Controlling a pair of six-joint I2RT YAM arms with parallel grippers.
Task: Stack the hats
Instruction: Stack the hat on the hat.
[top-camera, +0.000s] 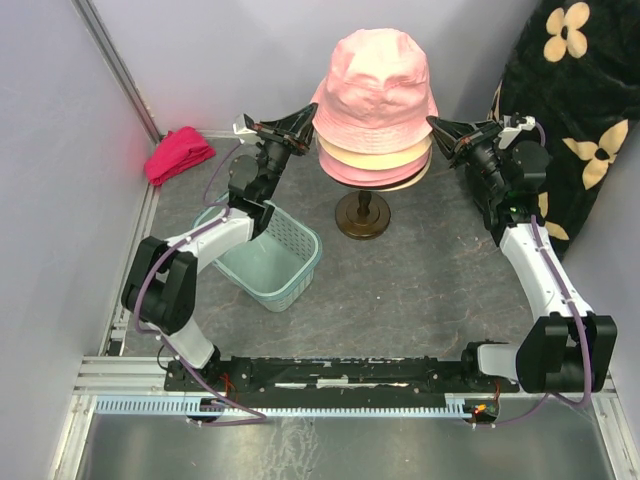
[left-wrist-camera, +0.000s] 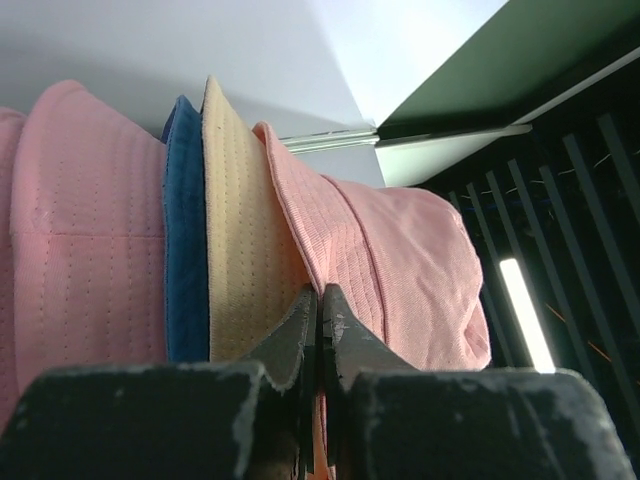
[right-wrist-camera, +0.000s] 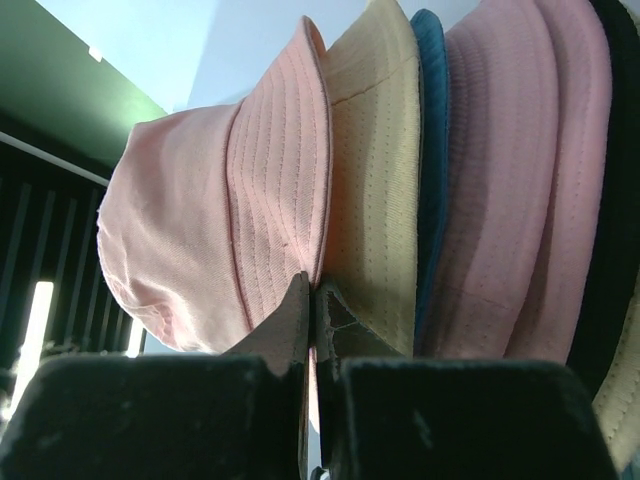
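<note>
Black fingers (left-wrist-camera: 288, 345) of the left gripper (left-wrist-camera: 320, 298) are squeezed tight on the brim of the top pink hat (left-wrist-camera: 400, 260). On the other side, the right gripper (right-wrist-camera: 312, 288) pinches the same brim. Right beside each gripper's tips sit the beige hat (left-wrist-camera: 240, 250), the blue hat (left-wrist-camera: 185, 250) and a second pink hat (left-wrist-camera: 90, 230), all in one pile. The pile rests on a dark stand (top-camera: 362, 215) between the two grippers. Near the left gripper's arm is a green basket (top-camera: 300, 268), and a red cloth (top-camera: 178, 155) lies to that gripper's left.
</note>
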